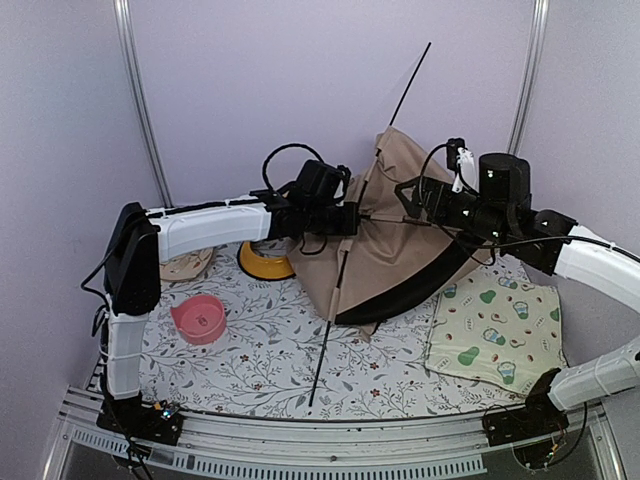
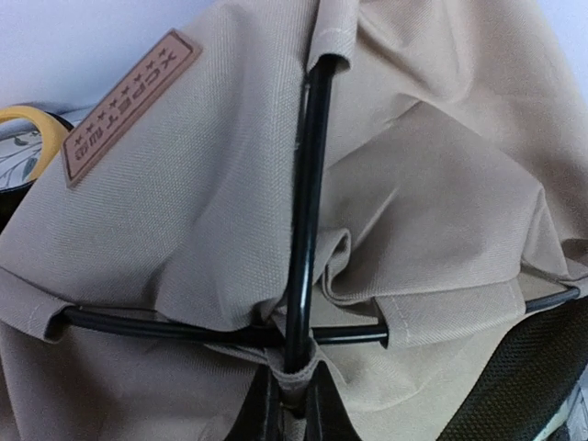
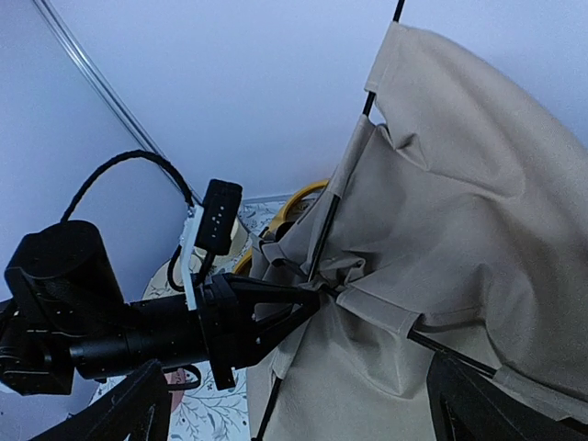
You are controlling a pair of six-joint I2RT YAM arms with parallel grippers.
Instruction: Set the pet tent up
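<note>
The left fingers (image 2: 261, 415) pinch the pet tent (image 1: 395, 255) at its pole crossing (image 2: 296, 336), lower centre. They had best hold steady while the right fingers (image 3: 138, 409), spread wide, tension a pole.

A robot test booth is indicated; plain lilac panels (image 1: 250, 80) are framed by metal uprights (image 1: 140, 100) at 11 and 1 o'clock; arm bases (image 1: 140, 418) are bolted to an aluminium rail (image 1: 330, 432) at 6 o'clock of the cloth-covered bench (image 1: 280, 365).
</note>
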